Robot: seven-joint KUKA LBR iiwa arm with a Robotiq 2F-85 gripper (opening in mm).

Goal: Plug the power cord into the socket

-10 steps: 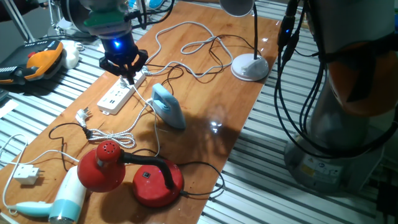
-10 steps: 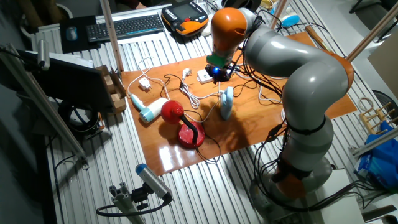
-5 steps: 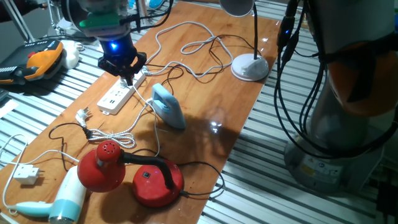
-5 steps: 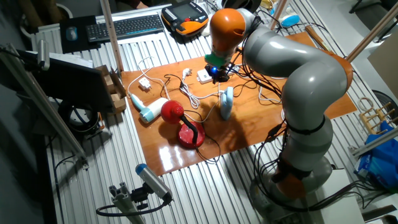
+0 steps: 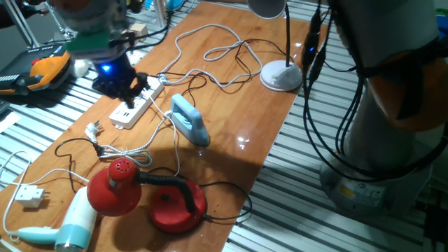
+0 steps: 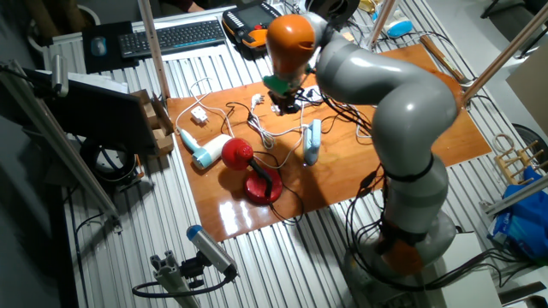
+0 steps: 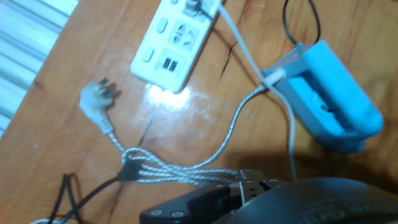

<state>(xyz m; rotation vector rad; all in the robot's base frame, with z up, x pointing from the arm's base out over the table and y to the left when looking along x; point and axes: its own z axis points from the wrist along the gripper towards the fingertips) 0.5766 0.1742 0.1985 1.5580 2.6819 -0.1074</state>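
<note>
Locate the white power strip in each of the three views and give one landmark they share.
One fixed view: the white power strip lies upper left on the wooden table, just below the tool.
The other fixed view: top centre of the table, nearly hidden under the tool; cannot pin it down.
Hand view: top centre, running off the upper edge.
Shared landmark: the light blue device beside the strip.

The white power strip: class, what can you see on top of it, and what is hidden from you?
In the hand view the power strip shows bare outlets and a white plug at its far end. In one fixed view the gripper above it covers that end.
</note>
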